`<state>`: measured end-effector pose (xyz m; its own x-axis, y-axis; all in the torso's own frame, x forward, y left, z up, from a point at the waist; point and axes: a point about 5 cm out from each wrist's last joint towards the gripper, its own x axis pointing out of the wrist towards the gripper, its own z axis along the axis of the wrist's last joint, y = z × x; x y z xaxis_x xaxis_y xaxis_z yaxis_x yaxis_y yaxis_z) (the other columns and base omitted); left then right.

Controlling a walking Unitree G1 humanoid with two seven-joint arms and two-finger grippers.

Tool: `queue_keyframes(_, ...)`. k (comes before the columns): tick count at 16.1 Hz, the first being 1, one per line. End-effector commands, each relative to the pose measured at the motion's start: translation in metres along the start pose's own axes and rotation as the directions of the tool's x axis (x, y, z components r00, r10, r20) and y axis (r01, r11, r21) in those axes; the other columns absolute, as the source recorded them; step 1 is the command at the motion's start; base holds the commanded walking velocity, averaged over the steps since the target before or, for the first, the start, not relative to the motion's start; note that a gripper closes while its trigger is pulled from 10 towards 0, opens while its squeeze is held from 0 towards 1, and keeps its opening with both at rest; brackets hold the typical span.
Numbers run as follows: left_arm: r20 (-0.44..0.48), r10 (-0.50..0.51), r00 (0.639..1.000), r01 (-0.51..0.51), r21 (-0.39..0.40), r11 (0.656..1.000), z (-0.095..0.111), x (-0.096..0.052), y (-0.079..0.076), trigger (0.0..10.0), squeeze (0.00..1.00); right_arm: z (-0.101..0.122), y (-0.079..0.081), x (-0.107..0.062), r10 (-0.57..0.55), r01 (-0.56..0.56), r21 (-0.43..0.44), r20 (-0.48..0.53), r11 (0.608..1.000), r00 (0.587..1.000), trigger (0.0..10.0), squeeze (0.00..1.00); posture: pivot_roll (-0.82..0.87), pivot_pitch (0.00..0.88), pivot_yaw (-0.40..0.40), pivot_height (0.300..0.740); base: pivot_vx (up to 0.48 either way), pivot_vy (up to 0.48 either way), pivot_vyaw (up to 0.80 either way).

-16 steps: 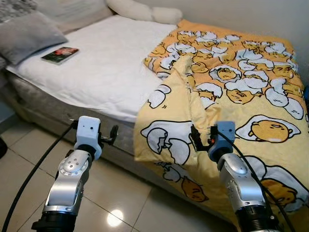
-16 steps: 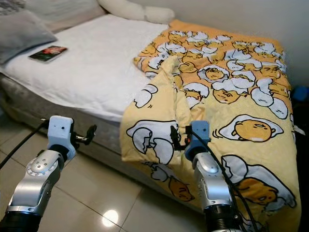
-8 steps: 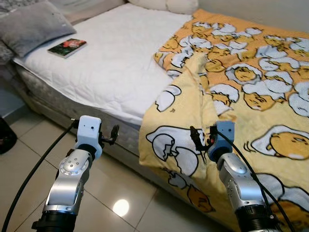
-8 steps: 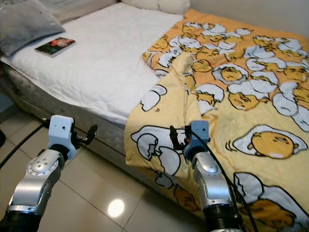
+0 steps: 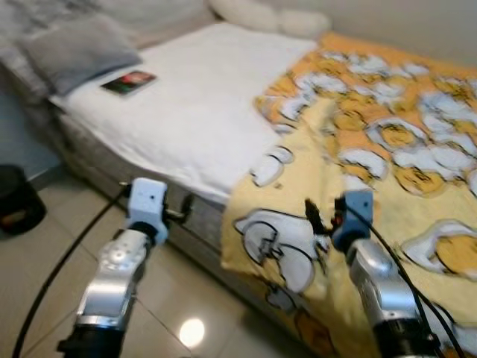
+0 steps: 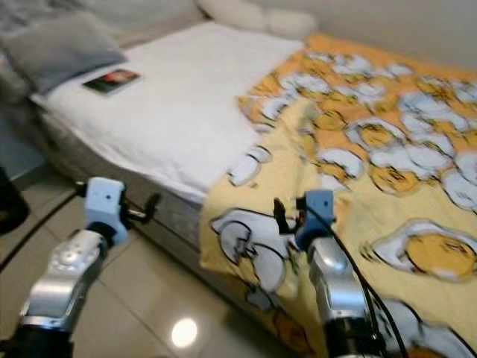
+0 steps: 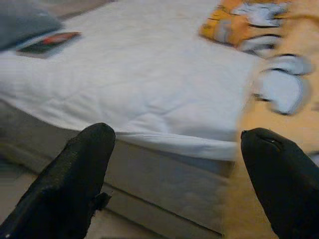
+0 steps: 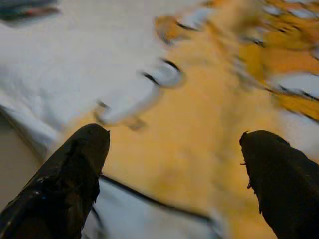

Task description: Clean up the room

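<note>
Across the upper frame lies a bed (image 5: pixel 186 127) with a bare white sheet. A yellow blanket (image 5: pixel 387 149) printed with cartoon eggs covers its right half, and one rumpled corner spills over the near edge toward the tiled floor (image 5: pixel 45 261), likely the untidy part to straighten. A book (image 5: pixel 128 80) rests at upper left beside a grey pillow (image 5: pixel 78 51). At lower left the left claw (image 7: pixel 174 164) hovers before the mattress edge, fingers spread and empty. At lower centre the right claw (image 8: pixel 174 174), also spread and empty, points at the hanging blanket, seemingly poised to grip it.
</note>
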<state>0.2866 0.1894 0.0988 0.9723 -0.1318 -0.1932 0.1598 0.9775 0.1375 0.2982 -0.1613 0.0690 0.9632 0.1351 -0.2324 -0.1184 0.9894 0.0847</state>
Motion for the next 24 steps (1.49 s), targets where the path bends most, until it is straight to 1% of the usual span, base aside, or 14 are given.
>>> queue_keyframes(1, 0.002, 0.003, 1.000, -0.003, -0.005, 1.000, 0.002, 0.001, 0.001, 10.0, 0.85, 0.001, 0.007, 0.001, 0.026, -0.026, 0.004, 0.005, 1.000, 1.000, 10.0, 0.00, 0.07, 0.000, -0.001, 0.740, 0.330, 0.000, 0.00)
queue_keyframes(5, 0.001, -0.001, 1.000, 0.001, -0.005, 1.000, 0.002, 0.001, 0.000, 10.0, 0.85, 0.001, 0.008, 0.001, 0.027, -0.027, 0.009, 0.007, 1.000, 1.000, 10.0, 0.00, 0.07, 0.000, -0.002, 0.740, 0.332, 0.000, 0.00)
queue_keyframes(6, -0.006, -0.017, 1.000, 0.017, 0.012, 1.000, 0.001, 0.000, 0.000, 10.0, 0.84, 0.002, 0.008, 0.000, 0.024, -0.025, 0.032, 0.010, 0.999, 1.000, 10.0, 0.00, 0.07, 0.000, -0.002, 0.740, 0.319, 0.000, 0.00)
queue_keyframes(9, -0.004, -0.071, 0.997, 0.071, 0.036, 0.997, 0.000, -0.006, -0.002, 10.0, 0.83, -0.001, 0.009, -0.004, 0.030, -0.030, 0.033, -0.007, 0.999, 1.000, 10.0, 0.00, 0.07, 0.000, -0.015, 0.740, 0.097, 0.000, 0.00)
queue_keyframes(10, -0.007, -0.086, 0.996, 0.086, 0.041, 0.995, -0.001, -0.008, -0.002, 10.0, 0.80, -0.005, 0.009, -0.004, 0.030, -0.030, 0.034, -0.025, 0.999, 0.999, 10.0, 0.00, 0.07, 0.000, -0.015, 0.740, 0.000, 0.000, 0.00)
queue_keyframes(11, -0.014, -0.112, 0.994, 0.112, 0.050, 0.992, -0.002, -0.011, -0.003, 10.0, 0.80, -0.010, 0.009, -0.005, 0.038, -0.036, 0.038, -0.052, 0.999, 0.998, 10.0, 0.34, 0.07, 0.000, -0.030, 0.740, 0.000, 0.000, 0.00)
queue_keyframes(12, -0.022, -0.155, 0.988, 0.156, 0.066, 0.986, -0.003, -0.014, -0.006, 10.0, 0.80, -0.014, 0.008, -0.004, 0.041, -0.039, 0.030, -0.080, 0.999, 0.996, 10.0, 1.00, 0.08, 0.000, -0.032, 0.740, 0.000, 0.000, 0.00)
queue_keyframes(13, -0.025, -0.178, 0.984, 0.180, 0.075, 0.981, -0.003, -0.015, -0.007, 10.0, 0.80, -0.016, 0.008, -0.003, 0.038, -0.037, 0.021, -0.093, 0.999, 0.995, 10.0, 1.00, 0.08, 0.000, -0.032, 0.740, 0.000, 0.000, 0.00)
queue_keyframes(14, -0.053, -0.253, 0.966, 0.257, 0.107, 0.960, -0.005, -0.017, -0.013, 10.0, 0.80, -0.020, 0.007, 0.003, 0.050, -0.052, -0.012, -0.139, 0.999, 0.989, 10.0, 1.00, 0.08, 0.000, -0.026, 0.740, 0.000, 0.000, 0.00)
queue_keyframes(16, -0.129, -0.382, 0.915, 0.398, 0.144, 0.906, -0.011, -0.022, -0.020, 10.0, 0.79, -0.020, 0.008, 0.018, 0.034, -0.037, -0.011, -0.191, 0.999, 0.981, 10.0, 1.00, 0.08, 0.000, -0.023, 0.740, 0.000, 0.000, 0.00)
queue_keyframes(18, -0.148, -0.420, 0.896, 0.440, 0.155, 0.885, -0.011, -0.023, -0.021, 10.0, 0.79, -0.019, 0.008, 0.024, 0.023, -0.025, -0.006, -0.209, 1.000, 0.978, 10.0, 1.00, 0.08, 0.000, -0.016, 0.740, 0.000, 0.000, 0.00)
queue_keyframes(20, -0.212, -0.507, 0.835, 0.544, 0.179, 0.820, -0.013, -0.029, -0.023, 10.0, 0.78, -0.021, 0.008, 0.036, -0.001, 0.001, 0.001, -0.269, 1.000, 0.963, 10.0, 1.00, 0.07, 0.000, -0.010, 0.740, 0.000, 0.000, 0.00)
queue_keyframes(23, -0.245, -0.542, 0.803, 0.589, 0.194, 0.785, -0.013, -0.031, -0.023, 10.0, 0.78, -0.024, 0.007, 0.041, -0.015, 0.027, 0.032, -0.321, 0.999, 0.947, 10.0, 1.00, 0.08, 0.000, -0.015, 0.740, 0.000, 0.000, 0.00)
queue_keyframes(24, -0.255, -0.550, 0.795, 0.599, 0.196, 0.776, -0.011, -0.032, -0.022, 10.0, 0.78, -0.026, 0.009, 0.043, -0.029, 0.037, 0.015, -0.349, 0.999, 0.937, 10.0, 1.00, 0.09, 0.000, -0.022, 0.740, 0.000, 0.000, 0.00)
